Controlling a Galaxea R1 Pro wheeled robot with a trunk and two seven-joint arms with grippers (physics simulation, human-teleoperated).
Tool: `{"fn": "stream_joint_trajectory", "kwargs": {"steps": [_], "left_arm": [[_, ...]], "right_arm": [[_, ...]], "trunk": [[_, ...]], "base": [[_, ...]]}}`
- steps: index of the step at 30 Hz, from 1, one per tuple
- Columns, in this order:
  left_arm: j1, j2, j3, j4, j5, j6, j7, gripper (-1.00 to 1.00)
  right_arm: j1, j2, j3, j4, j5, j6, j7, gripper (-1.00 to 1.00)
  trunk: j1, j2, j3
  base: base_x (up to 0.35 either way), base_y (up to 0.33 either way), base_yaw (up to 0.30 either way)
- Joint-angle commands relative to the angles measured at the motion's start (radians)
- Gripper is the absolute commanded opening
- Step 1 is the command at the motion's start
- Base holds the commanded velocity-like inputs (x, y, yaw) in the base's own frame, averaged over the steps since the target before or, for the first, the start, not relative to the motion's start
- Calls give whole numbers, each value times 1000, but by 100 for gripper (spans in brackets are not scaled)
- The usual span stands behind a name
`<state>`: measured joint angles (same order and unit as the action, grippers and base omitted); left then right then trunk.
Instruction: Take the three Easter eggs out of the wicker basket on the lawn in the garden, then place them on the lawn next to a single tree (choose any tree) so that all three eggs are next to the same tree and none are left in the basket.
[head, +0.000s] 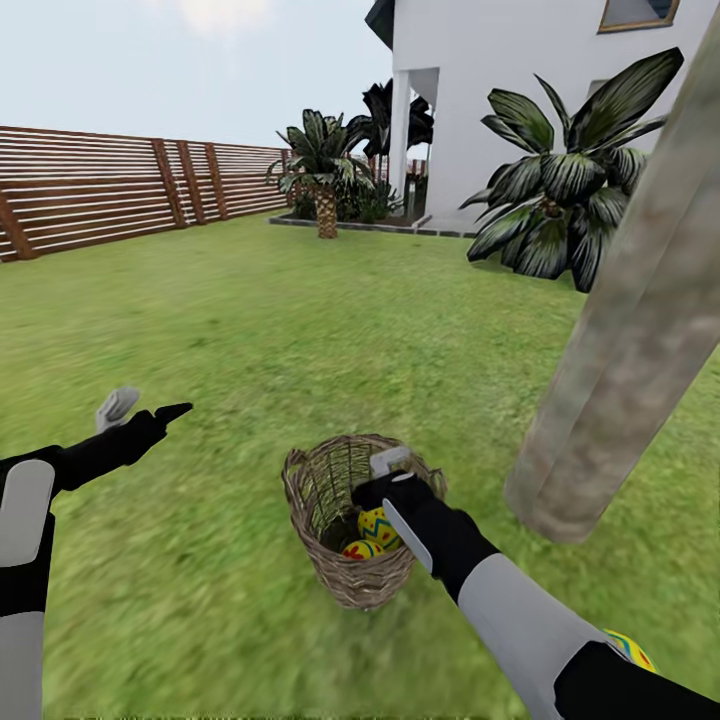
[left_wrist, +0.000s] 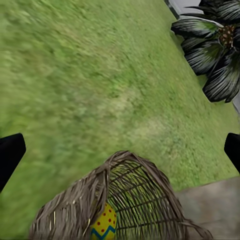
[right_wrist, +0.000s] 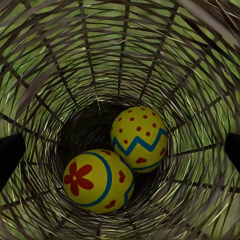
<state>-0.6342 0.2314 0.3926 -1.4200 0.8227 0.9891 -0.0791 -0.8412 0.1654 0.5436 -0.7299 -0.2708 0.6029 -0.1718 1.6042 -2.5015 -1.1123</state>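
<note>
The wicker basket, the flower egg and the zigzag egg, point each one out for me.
wicker basket (head: 330, 475): head view, on its braided rim.
flower egg (right_wrist: 95, 182): right wrist view, on its yellow shell beside the red flower.
zigzag egg (right_wrist: 137, 135): right wrist view, above its blue zigzag band.

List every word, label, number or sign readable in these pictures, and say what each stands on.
None: no text can be read.
The two eggs in the wicker basket carry only painted red flowers, dots and blue zigzags.
The fence, the house wall and both arms bear no lettering.
</note>
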Motion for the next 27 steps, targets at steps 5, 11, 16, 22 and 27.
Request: {"fn": "stream_joint_trajectory", "kwargs": {"steps": [5,11,16,22,27], "left_arm": [[-1,0,2,0,-7,5,-8,100],[-1,0,2,0,-7,5,-8,100],[-1,0,3,1,-7,5,-10,100],[-1,2,2,2,-6,4,-16,100],[-1,2,2,2,-6,5,-17,100]], "right_arm": [[-1,0,4,-9,-9,2,-9,100],[-1,3,2,-36,-9,7,-9,100],[-1,3,2,-78,-9,16,-16,100],[-8,6,3,-75,-14,21,-18,100],[-13,9,4,-71,-16,79,-16,100]], "trunk": [[2,-2,-20],[4,-3,-36],[4,-3,-36],[4,-3,-36],[4,-3,-36]], "base": [[0,0,0],[0,0,0],[0,0,0],[80,0,0],[193,0,0]]}}
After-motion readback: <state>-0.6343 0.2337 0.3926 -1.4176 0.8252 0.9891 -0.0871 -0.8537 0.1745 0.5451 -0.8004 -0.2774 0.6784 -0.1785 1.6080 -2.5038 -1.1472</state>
